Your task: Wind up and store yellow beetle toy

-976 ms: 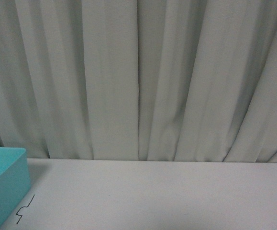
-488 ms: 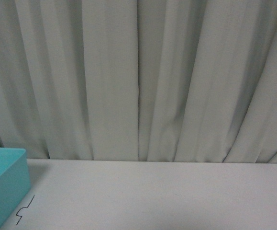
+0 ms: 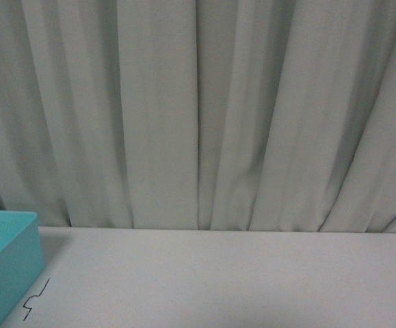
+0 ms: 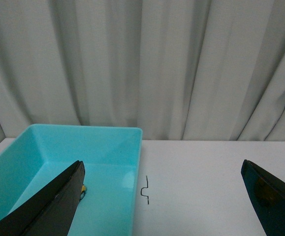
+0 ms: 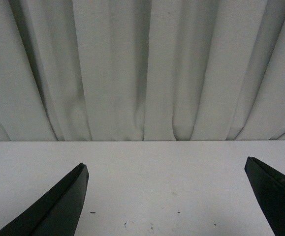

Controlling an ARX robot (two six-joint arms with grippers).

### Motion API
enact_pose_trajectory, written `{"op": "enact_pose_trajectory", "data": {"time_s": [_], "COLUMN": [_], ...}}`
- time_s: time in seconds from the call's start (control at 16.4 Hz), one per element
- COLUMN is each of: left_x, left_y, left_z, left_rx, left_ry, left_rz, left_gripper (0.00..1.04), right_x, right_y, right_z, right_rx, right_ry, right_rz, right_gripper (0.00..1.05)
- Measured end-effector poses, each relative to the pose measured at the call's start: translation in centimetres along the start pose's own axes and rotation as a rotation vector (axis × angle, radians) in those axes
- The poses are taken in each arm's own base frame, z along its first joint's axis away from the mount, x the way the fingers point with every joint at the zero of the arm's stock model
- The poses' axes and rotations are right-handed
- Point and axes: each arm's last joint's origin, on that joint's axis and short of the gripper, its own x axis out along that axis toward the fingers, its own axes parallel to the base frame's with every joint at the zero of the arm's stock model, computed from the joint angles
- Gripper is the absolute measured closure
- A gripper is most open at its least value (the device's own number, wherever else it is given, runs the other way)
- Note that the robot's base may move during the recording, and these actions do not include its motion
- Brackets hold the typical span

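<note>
1. Glossy yellow beetle toy (image 4: 83, 190): only a sliver of yellow body and one dark wheel showing, on the floor of the open turquoise plastic bin (image 4: 113, 147), just beside the dark left finger of the left tool and mostly hidden behind it.
2. Seen in the left wrist view alone; missing from the front and right wrist views.
3. Turquoise bin resting on the white worktop (image 4: 206, 172), near its rear edge, in front of the pale grey pleated curtain (image 4: 147, 64).
4. Just beside the bin's outer wall, a small black squiggle mark (image 4: 145, 191) on the worktop surface, apart from the bin.
5. Front view: only one corner of the bin (image 3: 6, 266) at the lower left, the same squiggle (image 3: 36, 299) next to it, bare worktop (image 3: 239, 273) and curtain (image 3: 198, 109) behind; neither arm in sight there.
6. Right wrist view: worktop (image 5: 162, 177) with a few tiny dark specks, curtain (image 5: 142, 69) beyond; no bin visible.
7. Left tool (image 4: 162, 201): fingers (image 4: 53, 206) spread wide, nothing between them, gripping nothing; left finger above the bin interior, right finger above the worktop.
8. Right tool (image 5: 164, 201): fingers (image 5: 58, 206) likewise spread wide apart, empty, touching nothing visible, above plain worktop.
</note>
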Motion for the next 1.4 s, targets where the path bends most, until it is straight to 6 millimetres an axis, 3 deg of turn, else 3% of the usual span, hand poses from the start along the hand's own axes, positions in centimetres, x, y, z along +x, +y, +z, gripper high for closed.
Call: {"op": "enact_pose_trajectory", "data": {"time_s": [1.4], "left_x": [0.00], "left_y": [0.00], "left_z": [-0.03], "left_rx": [0.000], "left_ry": [0.003], "left_rz": [0.000], "left_gripper": [0.07], "right_x": [0.00], "right_y": [0.00], "right_z": [-0.02], "right_rx": [0.000], "right_ry": [0.003], "right_rz": [0.000], "right_gripper": [0.07]}}
